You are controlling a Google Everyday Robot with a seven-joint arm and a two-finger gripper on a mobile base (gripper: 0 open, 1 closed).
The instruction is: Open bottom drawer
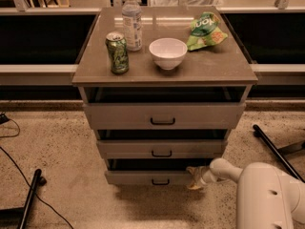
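On the cabinet top (95,73) I see a can (117,52), a bottle (132,20), a bowl (167,53) and a green bag (206,31). The bottom drawer (138,177) sits lowest of three, near the floor, with a dark gap above its front and a black handle (160,182) at its middle. My gripper (195,178) is at that front's right end, touching or just beside it. Whether it is clamped I cannot tell.

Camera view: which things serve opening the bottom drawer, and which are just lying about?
Job: bottom drawer; its black handle; pincer, at that drawer front's right end.
Lying about, on the cabinet top: green can, water bottle, white bowl, green snack bag.
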